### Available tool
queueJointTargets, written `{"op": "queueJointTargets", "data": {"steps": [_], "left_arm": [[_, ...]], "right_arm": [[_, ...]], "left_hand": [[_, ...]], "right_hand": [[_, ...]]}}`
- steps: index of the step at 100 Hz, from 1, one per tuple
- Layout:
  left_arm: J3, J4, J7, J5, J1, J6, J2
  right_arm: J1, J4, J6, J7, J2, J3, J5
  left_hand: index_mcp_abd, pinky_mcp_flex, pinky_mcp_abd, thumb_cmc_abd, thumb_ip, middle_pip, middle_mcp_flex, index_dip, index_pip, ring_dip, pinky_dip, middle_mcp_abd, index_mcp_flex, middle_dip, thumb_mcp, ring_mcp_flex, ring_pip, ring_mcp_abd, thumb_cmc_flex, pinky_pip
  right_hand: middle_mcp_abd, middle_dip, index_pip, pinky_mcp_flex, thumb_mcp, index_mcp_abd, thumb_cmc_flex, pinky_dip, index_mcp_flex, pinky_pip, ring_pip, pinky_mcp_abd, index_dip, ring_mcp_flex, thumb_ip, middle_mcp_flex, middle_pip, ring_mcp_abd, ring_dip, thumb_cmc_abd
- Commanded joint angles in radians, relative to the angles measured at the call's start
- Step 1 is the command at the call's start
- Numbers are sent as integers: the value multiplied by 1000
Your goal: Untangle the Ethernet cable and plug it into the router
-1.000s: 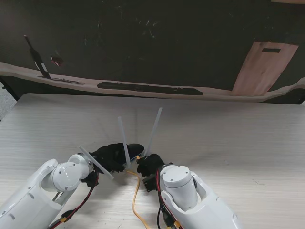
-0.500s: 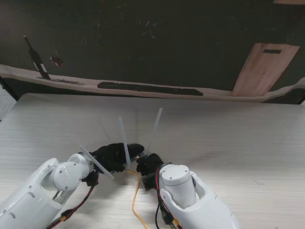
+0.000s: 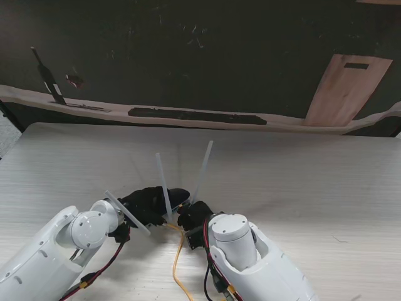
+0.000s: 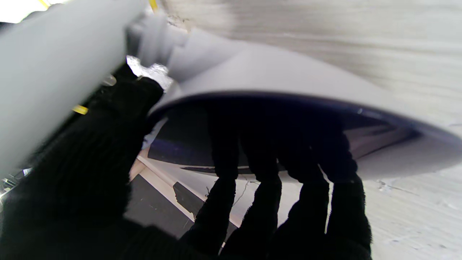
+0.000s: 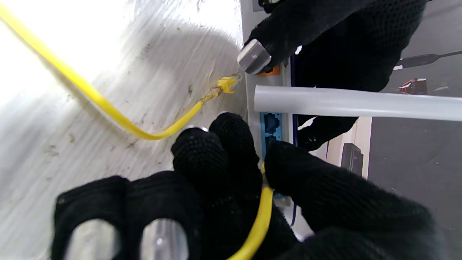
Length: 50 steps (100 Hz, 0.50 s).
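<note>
The yellow Ethernet cable runs in a loose curve over the bench, no knot showing, and one plug end lies free beside the router's port side. The right hand pinches another stretch of it between thumb and fingers, right at the blue ports, apparently to push that end in; the plug there is hidden. The left hand is clamped over the router body, likely bracing it against that push. White antennas stand up just beyond both hands, near the bench's near-centre.
</note>
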Motion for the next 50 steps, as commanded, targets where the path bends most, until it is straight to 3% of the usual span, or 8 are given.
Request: {"op": "queueJointTargets", "data": {"steps": [1,12,17,22,26,37,50], "left_arm": [[47,70,-75,-16,52,6,-9],[49,71,-75,-20,52,5,-10],[51,71,-74,-20,52,8,-10],[53,71,-70,-18,53,12,-11],[54,70,-67,-17,53,16,-11],[53,67,-55,-18,56,30,-14],[48,66,-43,-26,61,41,-18]], "right_arm": [[4,8,-1,21,-10,-9,3],[1,9,-5,9,-14,-10,5],[-2,8,-6,-1,-16,-8,6],[-6,3,-3,-2,-15,-6,1],[-9,1,-2,-5,-15,-5,-10],[-17,-7,3,-6,-12,2,-25],[-23,-9,3,-8,-10,7,-34]], "left_hand": [[-24,259,-153,115,-26,277,211,71,203,133,67,-95,160,108,498,305,553,-156,435,568],[-23,259,-153,115,-29,277,213,72,203,134,65,-97,161,108,497,305,551,-157,433,569],[-23,259,-152,117,-29,277,213,72,203,134,64,-95,160,108,497,305,550,-156,432,570],[-22,258,-151,119,-29,277,212,71,202,135,63,-94,160,108,495,304,550,-156,431,570],[-20,257,-151,121,-27,277,212,71,201,135,62,-92,159,108,493,302,549,-154,429,569],[-19,256,-150,124,-22,278,211,70,200,136,63,-91,161,109,490,300,548,-151,428,570],[-17,253,-146,128,-16,278,211,69,198,137,65,-87,162,109,486,298,549,-147,427,572]], "right_hand": [[231,10,49,-4,-23,52,23,-38,0,184,23,-19,33,-34,5,74,157,-55,-7,67],[233,10,47,-5,-25,50,25,-43,-2,180,20,-15,33,-35,3,69,157,-45,-14,59],[237,5,30,-9,-24,54,32,-53,0,160,12,19,24,-36,4,62,140,-26,-31,45],[245,-2,0,-16,-26,53,38,-70,-9,115,-24,68,0,-37,5,36,111,-4,-61,16],[259,-13,-10,-24,-24,59,22,-86,-26,63,-67,124,-65,-40,0,10,79,31,-96,-21],[281,-51,-79,-59,-37,81,-62,-168,-94,-91,-211,270,-81,-46,16,-77,0,116,-187,-111],[283,-90,-110,-102,-62,86,-150,-224,-149,-219,-344,277,-114,-54,-1,-141,-61,177,-269,-209]]}}
